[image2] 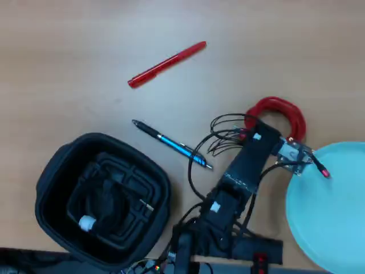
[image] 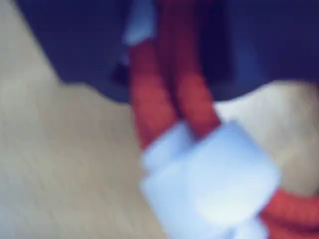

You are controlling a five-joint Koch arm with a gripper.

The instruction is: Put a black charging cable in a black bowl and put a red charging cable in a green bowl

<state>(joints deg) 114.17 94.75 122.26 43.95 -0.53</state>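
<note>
The thick black coiled cable (white-tied) already lies in the deep black plastic bowl, while the thin red coiled cable, apparently pinched in the gripper jaws, sits beside the empty pale mint dish.

The black charging cable lies coiled inside the black bowl, lower left of the overhead view. The red charging cable arcs at right, apparently just beside the green bowl.

Wooden table: black bowl, green bowl, 2 pens.
</note>
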